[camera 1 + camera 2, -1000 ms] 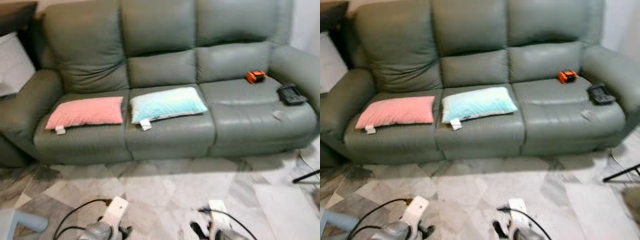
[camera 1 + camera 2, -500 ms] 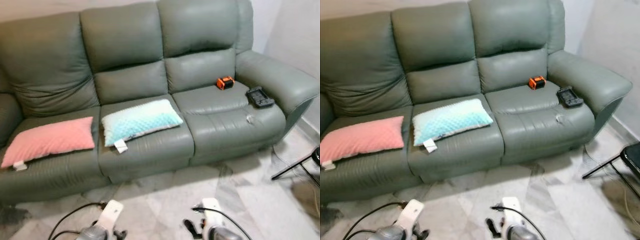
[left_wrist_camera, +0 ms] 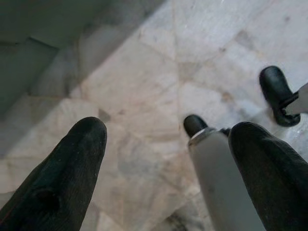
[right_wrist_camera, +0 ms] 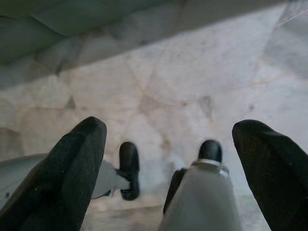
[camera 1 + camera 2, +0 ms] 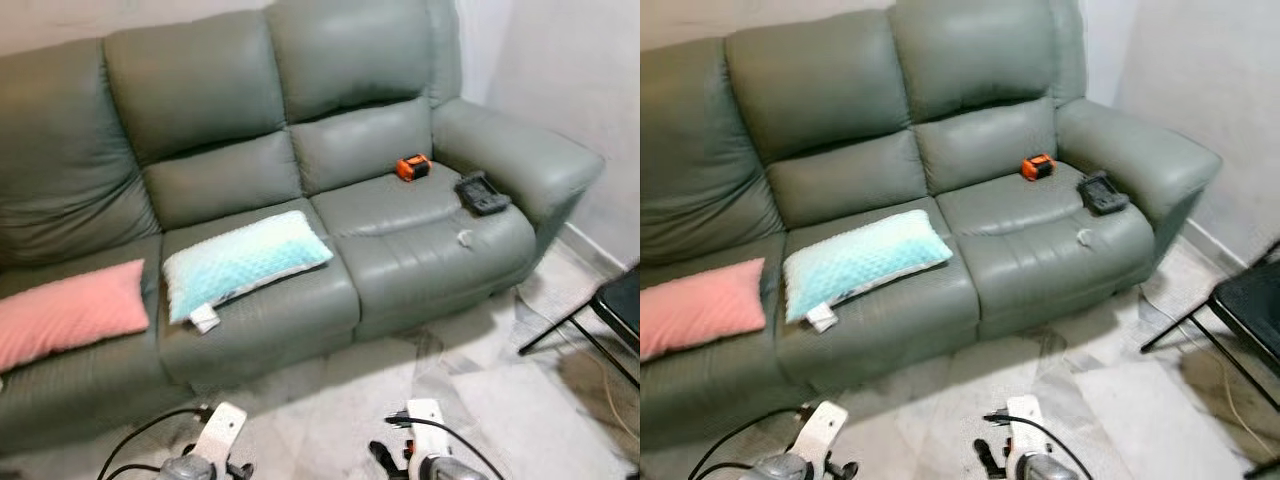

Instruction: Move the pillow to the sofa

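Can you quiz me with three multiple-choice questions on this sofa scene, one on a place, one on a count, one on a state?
1. Where does the orange gadget lie?
A. right-hand seat
B. floor
C. pink pillow

2. How many pillows lie on the sofa?
A. one
B. two
C. four

3. How does the left pincer stand?
A. shut on a pillow
B. open, holding nothing
C. shut on a cable

Answers:
1 A, the orange gadget sits on the sofa beside the black device.
2 B, a pink pillow and a light blue pillow.
3 B, the left pincer has its fingers spread over the floor.
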### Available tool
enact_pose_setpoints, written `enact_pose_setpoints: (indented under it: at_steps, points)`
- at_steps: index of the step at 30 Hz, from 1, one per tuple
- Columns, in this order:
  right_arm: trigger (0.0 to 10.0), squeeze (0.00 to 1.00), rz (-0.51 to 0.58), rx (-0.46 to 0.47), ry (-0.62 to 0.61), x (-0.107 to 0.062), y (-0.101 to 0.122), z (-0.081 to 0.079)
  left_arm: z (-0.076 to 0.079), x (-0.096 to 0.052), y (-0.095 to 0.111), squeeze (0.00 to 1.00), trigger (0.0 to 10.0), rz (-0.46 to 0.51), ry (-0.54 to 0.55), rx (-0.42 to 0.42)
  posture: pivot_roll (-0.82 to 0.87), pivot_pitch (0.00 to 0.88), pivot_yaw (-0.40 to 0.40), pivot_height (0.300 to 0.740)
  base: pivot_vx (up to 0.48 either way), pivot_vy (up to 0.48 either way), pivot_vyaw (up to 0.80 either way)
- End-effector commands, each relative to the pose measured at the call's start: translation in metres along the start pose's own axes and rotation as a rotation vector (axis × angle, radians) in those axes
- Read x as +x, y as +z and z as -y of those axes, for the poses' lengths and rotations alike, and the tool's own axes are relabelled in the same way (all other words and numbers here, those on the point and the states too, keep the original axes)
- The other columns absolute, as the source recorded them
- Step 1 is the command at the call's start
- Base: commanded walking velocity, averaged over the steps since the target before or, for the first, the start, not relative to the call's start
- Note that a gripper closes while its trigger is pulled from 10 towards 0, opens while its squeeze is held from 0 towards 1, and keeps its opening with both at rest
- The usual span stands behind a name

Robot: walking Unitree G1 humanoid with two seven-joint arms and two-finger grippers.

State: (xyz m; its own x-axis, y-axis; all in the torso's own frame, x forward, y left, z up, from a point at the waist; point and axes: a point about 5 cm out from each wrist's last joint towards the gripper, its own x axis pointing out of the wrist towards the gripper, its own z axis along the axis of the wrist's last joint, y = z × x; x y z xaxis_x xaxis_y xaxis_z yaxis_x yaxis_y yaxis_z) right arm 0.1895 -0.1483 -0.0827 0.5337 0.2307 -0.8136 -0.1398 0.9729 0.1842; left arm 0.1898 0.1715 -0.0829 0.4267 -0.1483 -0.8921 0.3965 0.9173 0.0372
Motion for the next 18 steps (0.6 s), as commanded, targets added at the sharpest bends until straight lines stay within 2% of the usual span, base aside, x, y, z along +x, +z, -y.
enact_pose_setpoints:
  at_steps: [1,18]
  points:
    - [10.0,0.00,-0.001,-0.001,0.001,-0.0001,0.0010,0.0008,-0.0020,-0.0004,0.0000,0.00,10.0,-0.003,0.010,-0.007,-0.21,0.000,0.111,0.740,0.000,0.000,-0.77]
    - [10.0,0.00,-0.018,0.009,-0.011,-0.0003,-0.0050,0.0000,-0.0045,-0.0008,-0.0014,0.00,10.0,-0.020,0.022,-0.002,-0.21,0.000,0.114,0.740,0.000,0.000,-0.77]
